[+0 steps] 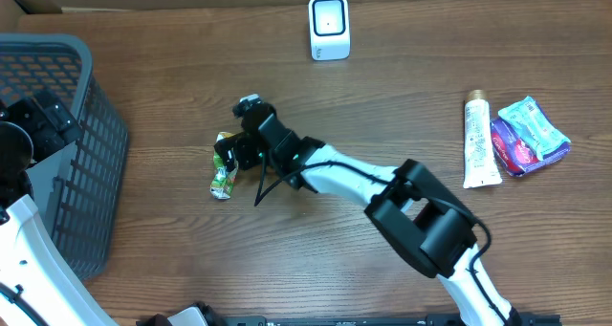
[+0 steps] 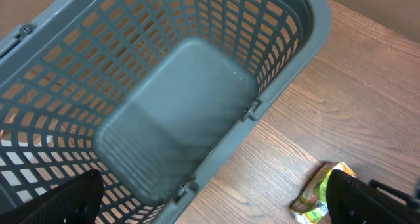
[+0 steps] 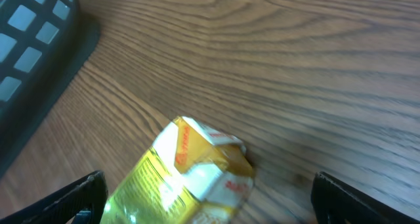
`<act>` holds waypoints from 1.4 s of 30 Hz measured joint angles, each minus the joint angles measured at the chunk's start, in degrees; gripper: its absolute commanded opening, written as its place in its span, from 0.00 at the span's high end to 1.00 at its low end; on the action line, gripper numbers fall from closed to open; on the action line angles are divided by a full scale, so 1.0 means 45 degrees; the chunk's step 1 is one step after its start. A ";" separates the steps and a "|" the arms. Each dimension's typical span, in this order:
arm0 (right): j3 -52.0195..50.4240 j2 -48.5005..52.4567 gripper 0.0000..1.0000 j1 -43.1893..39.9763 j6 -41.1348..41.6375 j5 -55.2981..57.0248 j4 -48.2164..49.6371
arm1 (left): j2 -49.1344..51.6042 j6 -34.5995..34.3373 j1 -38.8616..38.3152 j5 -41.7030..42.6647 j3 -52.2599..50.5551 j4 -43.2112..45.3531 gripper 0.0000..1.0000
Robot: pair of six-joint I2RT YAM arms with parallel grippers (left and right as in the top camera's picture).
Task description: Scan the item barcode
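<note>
The item is a crumpled yellow-green packet lying on the wooden table left of centre. My right gripper hovers just above it, open. In the right wrist view the packet lies between and below the two spread fingertips, with no contact visible. My left gripper is open and empty over the near edge of the grey basket, and the packet shows beside its right finger. A white scanner stands at the back centre of the table.
The grey mesh basket fills the left side, under the left arm. At the right lie a white tube and blue and purple packets. The basket's corner is close to the left of the item.
</note>
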 measured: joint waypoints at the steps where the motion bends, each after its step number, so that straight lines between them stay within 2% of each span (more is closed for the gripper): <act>1: 0.0024 0.0136 0.04 0.0136 -0.0063 0.0277 0.0253 | 0.0000 0.0000 0.0000 0.0000 0.0000 -0.0005 0.00; 6: 0.0117 0.0403 0.16 0.0597 -0.0248 0.0967 0.0675 | 0.0000 0.0000 0.0000 0.0000 0.0000 -0.0005 0.00; 9: 0.0151 0.0413 0.30 0.0641 -0.0316 0.1239 0.0573 | 0.0000 0.0000 0.0000 0.0000 0.0000 -0.0005 0.00; 10: 0.0170 0.0413 0.40 0.0636 -0.0306 0.1263 0.0539 | 0.0000 0.0000 0.0000 0.0005 0.0000 -0.0005 0.00; 11: 0.0199 0.0413 0.46 0.0631 -0.0311 0.1321 0.0500 | 0.0000 0.0000 0.0000 0.0000 0.0000 0.0000 0.00; 19: 0.0583 0.0408 0.80 0.0563 -0.0291 0.2273 -0.0670 | 0.0000 0.0000 0.0000 0.0000 0.0000 -0.0005 0.00; 26: 0.0772 0.0257 0.85 0.0452 -0.0257 0.2463 -0.1598 | 0.0000 0.0000 0.0000 0.0000 0.0000 -0.0005 0.00; 31: 0.0918 0.0136 0.94 0.0296 -0.0262 0.1875 -0.2322 | 0.0000 0.0000 0.0000 0.0005 0.0000 -0.0005 0.00; 42: 0.0573 -0.1166 0.96 -0.0612 -0.0291 0.1700 -0.7417 | 0.0000 0.0000 0.0000 0.0000 0.0000 -0.0005 0.01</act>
